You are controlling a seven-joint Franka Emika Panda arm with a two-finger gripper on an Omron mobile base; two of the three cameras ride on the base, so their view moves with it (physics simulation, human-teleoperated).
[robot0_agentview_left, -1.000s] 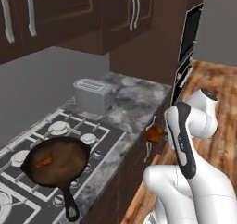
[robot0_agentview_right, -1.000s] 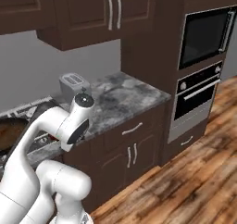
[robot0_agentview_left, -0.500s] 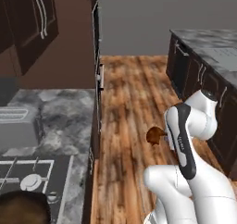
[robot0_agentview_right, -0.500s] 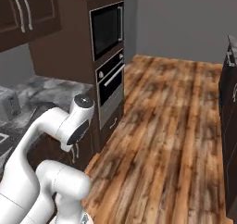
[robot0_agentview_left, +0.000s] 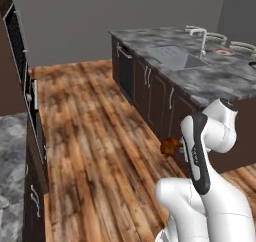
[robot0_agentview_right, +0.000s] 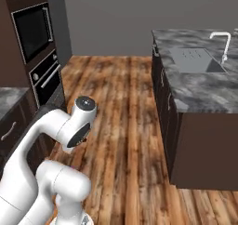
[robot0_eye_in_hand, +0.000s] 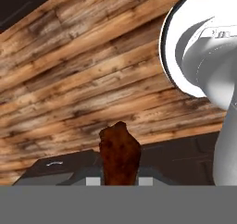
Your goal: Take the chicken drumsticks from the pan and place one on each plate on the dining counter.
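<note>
Since the earlier frames the base has turned away from the hob counter, so the views now face the dark-brown island with its grey marbled stone surface [robot0_agentview_left: 200, 78] and white sink tap [robot0_agentview_left: 199, 35] across the wooden plank floor [robot0_agentview_left: 95, 136]. The fingers [robot0_eye_in_hand: 119, 179] are clamped on a small lumpy orange-brown glazed chicken drumstick [robot0_agentview_left: 170, 146], held above the floor beside the white arm. A small round reddish-brown-rimmed plate [robot0_agentview_left: 223, 51] sits on the far side of the surface, past the tap.
</note>
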